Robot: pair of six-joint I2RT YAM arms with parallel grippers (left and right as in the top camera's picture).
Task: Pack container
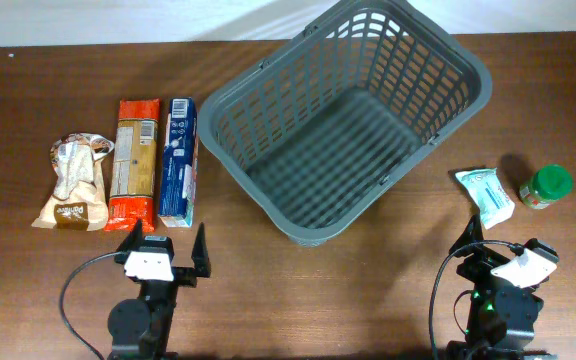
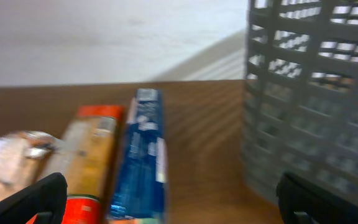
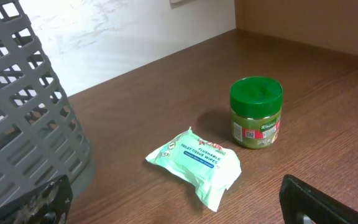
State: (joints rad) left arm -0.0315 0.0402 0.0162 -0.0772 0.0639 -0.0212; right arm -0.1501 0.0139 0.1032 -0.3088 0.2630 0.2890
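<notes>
The dark grey lattice basket (image 1: 353, 115) stands at the table's middle back, empty; its wall shows in the left wrist view (image 2: 316, 93) and the right wrist view (image 3: 23, 118). Left of it lie a blue box (image 1: 178, 160), an orange-red packet (image 1: 136, 163) and a brown bread bag (image 1: 75, 183). Right of it lie a pale green wipes packet (image 1: 485, 196) and a green-lidded jar (image 1: 546, 187). My left gripper (image 1: 168, 250) is open and empty, just in front of the blue box (image 2: 143, 155). My right gripper (image 1: 498, 250) is open and empty, in front of the wipes packet (image 3: 196, 163).
The wooden table (image 1: 298, 290) ends at a white wall at the back. A cardboard-coloured surface (image 3: 316, 25) stands behind the jar (image 3: 256, 112) in the right wrist view.
</notes>
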